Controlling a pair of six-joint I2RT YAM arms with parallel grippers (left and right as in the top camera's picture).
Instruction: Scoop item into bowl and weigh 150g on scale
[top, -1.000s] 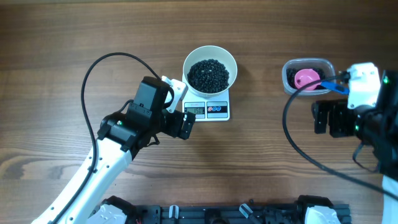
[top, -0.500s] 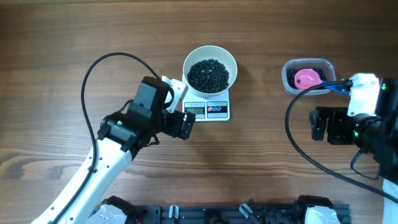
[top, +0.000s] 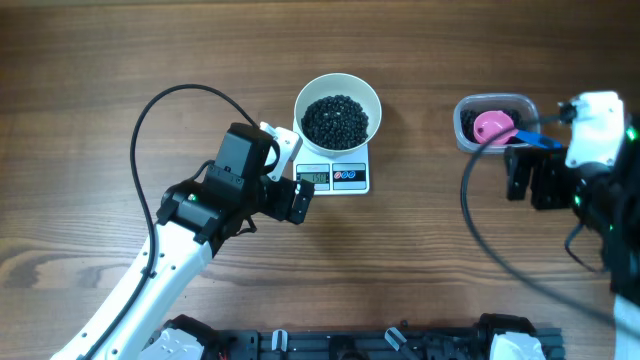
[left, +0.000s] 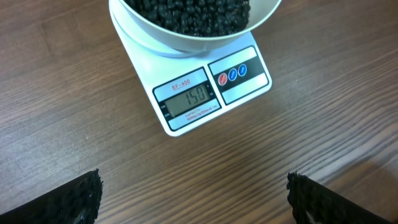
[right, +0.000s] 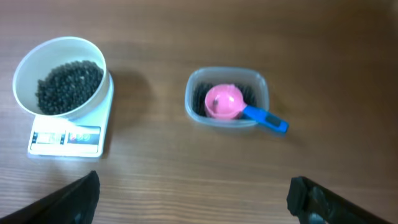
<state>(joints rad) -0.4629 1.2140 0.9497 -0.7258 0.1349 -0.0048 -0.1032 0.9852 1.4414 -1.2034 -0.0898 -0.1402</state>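
Overhead: beans in bowl on scale, both grippers empty

Overhead view, white bowl (top: 337, 88) sits on the scale (top: 340, 178), loaded with black beans (top: 335, 120). Left wrist view, scale display (left: 188, 102) reads 150. Left gripper (top: 292, 172) is just left of the scale, jaws wide apart, nothing between them, not touching scale or bowl. Right gripper (top: 530, 180) is near the clear tub (top: 462, 125), below it in the overhead view, jaws also spread, nothing held. Pink scoop (top: 492, 125) with a blue handle (top: 535, 140) lies in the tub on a few leftover beans, well apart from the scale. Wooden table (top: 100, 80) under everything.
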